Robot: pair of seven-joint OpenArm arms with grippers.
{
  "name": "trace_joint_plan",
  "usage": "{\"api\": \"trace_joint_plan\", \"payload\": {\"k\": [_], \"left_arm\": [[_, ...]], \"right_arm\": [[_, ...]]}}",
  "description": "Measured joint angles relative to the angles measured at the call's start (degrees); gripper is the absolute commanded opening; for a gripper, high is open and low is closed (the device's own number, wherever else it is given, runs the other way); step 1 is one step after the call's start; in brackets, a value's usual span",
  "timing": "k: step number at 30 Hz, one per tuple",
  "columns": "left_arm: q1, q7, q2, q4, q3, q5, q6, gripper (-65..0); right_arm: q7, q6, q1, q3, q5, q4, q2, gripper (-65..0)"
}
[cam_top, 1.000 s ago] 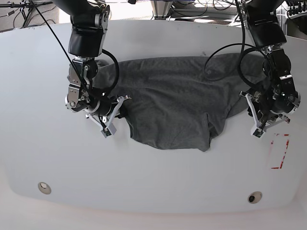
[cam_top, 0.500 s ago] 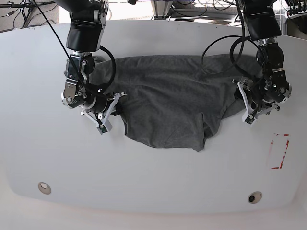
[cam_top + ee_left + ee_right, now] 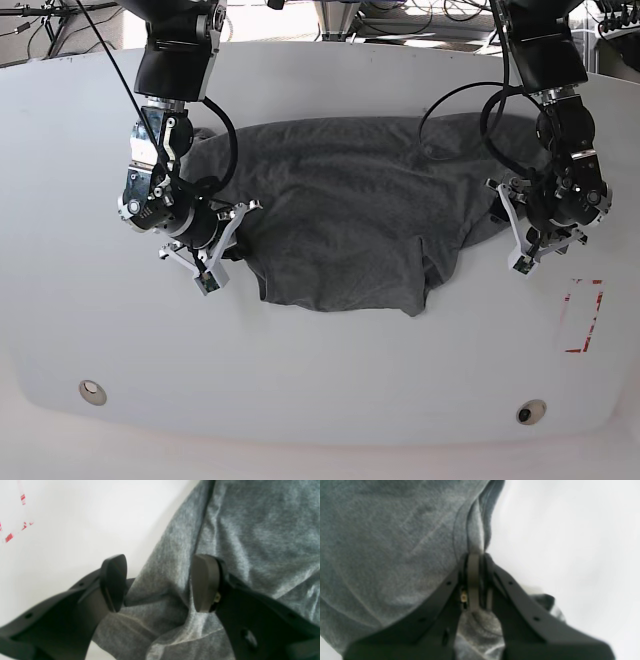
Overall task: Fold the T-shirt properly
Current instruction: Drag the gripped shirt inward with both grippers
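Fabric of the plain dark charcoal-grey short-sleeved T-shirt (image 3: 345,225) lies spread and wrinkled on the middle of the white bench (image 3: 320,370), with one flap doubled over at its near edge. The left gripper (image 3: 158,583) has opened within the last second: its two dark pads now stand wide apart, and the cloth edge lies loose between them, not pinched. A second ago it was nearly closed and further out toward the red tape mark (image 3: 583,315); since then it moved inward to the side of the shirt and let go. The right gripper (image 3: 475,580) stays tightly closed on a fold of the shirt's edge, which bunches between its jaws. In the base view this arm has also moved a little to the left and up, and the shirt has slid with it.

In my judgement the release means that one side is now placed, while the other side is still carried. The shirt is not yet a neat rectangle, so more folds are probably needed.
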Motion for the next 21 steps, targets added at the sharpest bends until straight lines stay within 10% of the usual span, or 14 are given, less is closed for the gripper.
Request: {"api": "trace_joint_plan", "payload": {"k": [21], "left_arm": [[1.0,0.6,0.1,-0.6,4.3,0.2,-0.1,-36.4]], "right_arm": [[-1.2,0.1,0.5,0.4,-1.0,2.2,2.4,-63.9]]}}
